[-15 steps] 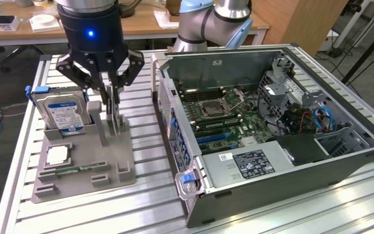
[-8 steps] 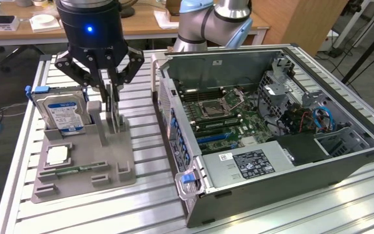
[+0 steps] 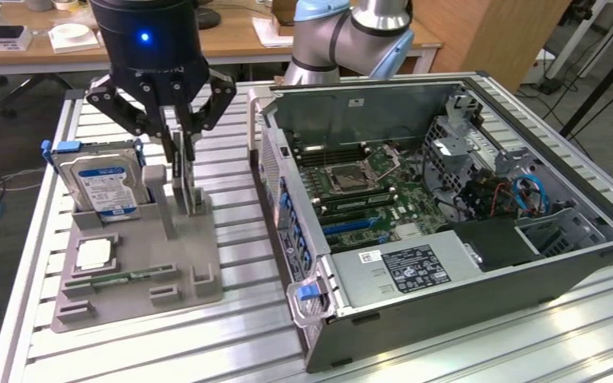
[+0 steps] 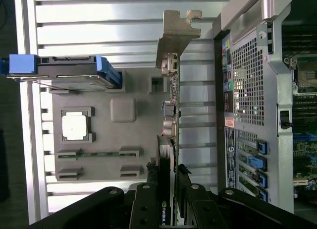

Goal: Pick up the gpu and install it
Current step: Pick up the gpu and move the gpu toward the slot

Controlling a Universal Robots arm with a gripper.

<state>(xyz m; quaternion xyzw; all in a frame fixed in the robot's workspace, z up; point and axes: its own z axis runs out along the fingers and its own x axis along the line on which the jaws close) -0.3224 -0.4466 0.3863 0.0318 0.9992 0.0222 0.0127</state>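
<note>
The gpu (image 3: 185,187) is a thin dark card standing on edge in the grey parts holder (image 3: 195,255), at the exterior view's left. My gripper (image 3: 182,148) hangs straight above it, and its black fingers press on both faces of the card's upper part. In the wrist view the gpu (image 4: 171,107) appears edge-on, with its silver bracket (image 4: 176,35) at the far end. The gripper (image 4: 168,177) is shut on it. I cannot tell whether the card's lower edge still rests in the holder.
The holder also carries a silver hard drive (image 3: 99,179) with a blue label, a processor chip (image 3: 93,254) and a green memory stick (image 3: 131,278). The open computer case (image 3: 562,263) lies at the exterior view's right, its motherboard (image 3: 360,191) exposed. Its rear wall (image 4: 247,115) stands close beside the card.
</note>
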